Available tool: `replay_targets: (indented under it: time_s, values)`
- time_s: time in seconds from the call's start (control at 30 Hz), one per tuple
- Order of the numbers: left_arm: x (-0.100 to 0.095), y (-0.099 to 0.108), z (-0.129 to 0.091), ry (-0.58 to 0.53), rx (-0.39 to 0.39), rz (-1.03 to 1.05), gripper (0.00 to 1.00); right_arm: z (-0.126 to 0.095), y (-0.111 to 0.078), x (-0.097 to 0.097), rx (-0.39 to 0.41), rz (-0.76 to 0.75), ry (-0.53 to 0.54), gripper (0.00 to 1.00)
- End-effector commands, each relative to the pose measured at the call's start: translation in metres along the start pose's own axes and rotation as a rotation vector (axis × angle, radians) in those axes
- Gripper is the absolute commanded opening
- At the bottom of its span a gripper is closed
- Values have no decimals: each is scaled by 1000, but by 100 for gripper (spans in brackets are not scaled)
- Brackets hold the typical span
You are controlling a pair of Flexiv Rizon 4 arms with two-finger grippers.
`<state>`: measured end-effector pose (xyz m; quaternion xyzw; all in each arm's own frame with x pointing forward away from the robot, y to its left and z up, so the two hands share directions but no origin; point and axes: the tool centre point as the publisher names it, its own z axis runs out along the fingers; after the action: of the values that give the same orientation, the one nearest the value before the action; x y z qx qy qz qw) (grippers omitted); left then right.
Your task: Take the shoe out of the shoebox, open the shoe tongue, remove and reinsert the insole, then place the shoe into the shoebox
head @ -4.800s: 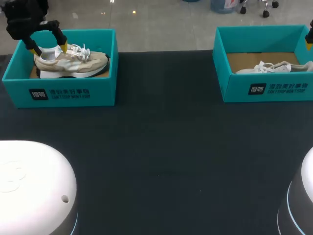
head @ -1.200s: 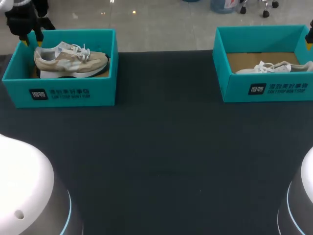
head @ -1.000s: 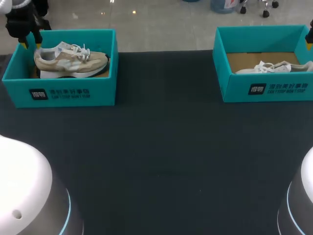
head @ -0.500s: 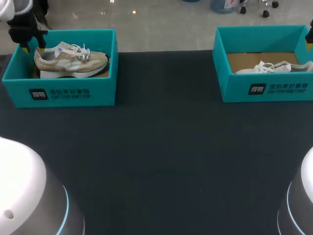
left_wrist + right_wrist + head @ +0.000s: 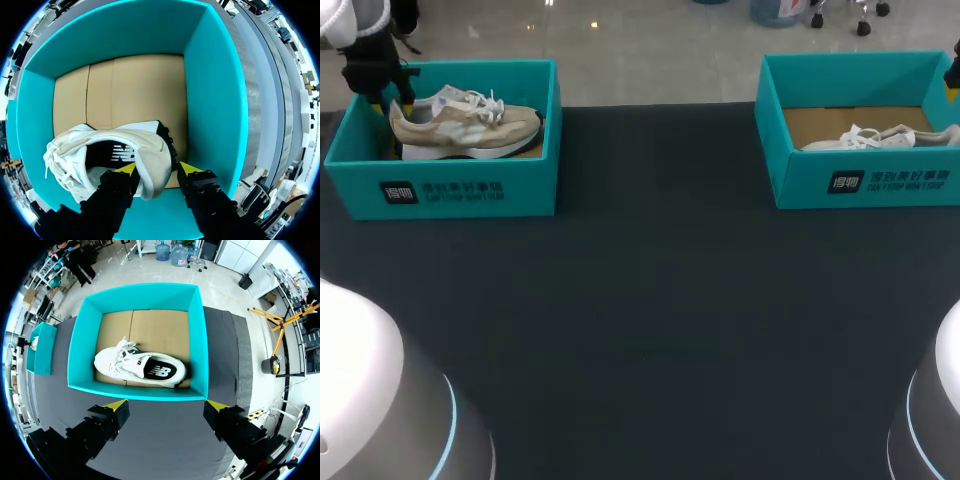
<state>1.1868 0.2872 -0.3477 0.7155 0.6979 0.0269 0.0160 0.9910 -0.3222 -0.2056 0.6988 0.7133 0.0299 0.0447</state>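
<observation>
A beige and white shoe (image 5: 470, 122) lies in the teal shoebox (image 5: 450, 190) at the table's far left, toe pointing right. My left gripper (image 5: 395, 100) is down inside the box at the shoe's heel. In the left wrist view the shoe (image 5: 100, 150) lies on the box's cardboard floor, ringed by teal walls (image 5: 210, 90). My left gripper (image 5: 157, 169) straddles the heel, one yellow tip on each side, not yet shut on it. My right gripper (image 5: 166, 405) hangs open high above the other box (image 5: 137, 295).
A second teal shoebox (image 5: 860, 180) at the far right holds a white shoe (image 5: 880, 138), seen from above (image 5: 140, 367) in the right wrist view. My right gripper (image 5: 952, 80) barely shows at the head view's edge. Dark tabletop (image 5: 650, 320) stretches between and before the boxes.
My left gripper has shifted slightly right and down from the box's back left corner onto the shoe's heel. The shoe, both boxes and the right arm have not moved.
</observation>
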Motion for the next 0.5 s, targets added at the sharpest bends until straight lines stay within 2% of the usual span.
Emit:
replay_targets:
  time_s: [0.03, 0.5]
  values:
    - [4, 7, 7, -2, 26, 3, 49, 0, 1, 0, 2, 0, 0, 100]
    - [4, 3, 32, -2, 74, 7, 51, 0, 1, 0, 2, 0, 0, 100]
